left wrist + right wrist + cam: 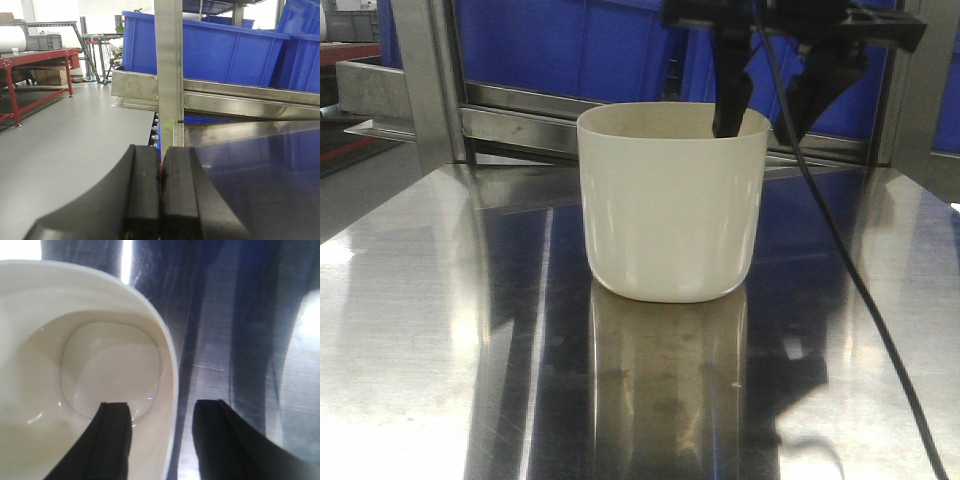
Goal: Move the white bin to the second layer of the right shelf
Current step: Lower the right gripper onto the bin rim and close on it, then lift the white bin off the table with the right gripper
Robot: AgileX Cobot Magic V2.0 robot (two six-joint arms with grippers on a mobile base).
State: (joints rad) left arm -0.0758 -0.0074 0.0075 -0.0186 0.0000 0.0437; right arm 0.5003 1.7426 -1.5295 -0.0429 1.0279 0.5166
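The white bin (670, 210) is standing upright on the shiny steel counter (440, 330), near the middle of it, and it is looking empty inside. The right hand (765, 115) is hanging over the bin's far right rim with its fingers apart. In the right wrist view the right hand (167, 437) is straddling the wall of the bin (75, 355): one finger is reaching down inside, the other is staying outside over the counter, and a small gap is showing on both sides of the rim. A black cable (840, 230) is running down from this arm across the counter. Behind the bin, blue crates (570, 45) are sitting above a steel rail (520, 125). The left hand (160, 172) is well apart from the bin, with its fingers pressed together and nothing between them, pointing toward an upright post (170, 65).
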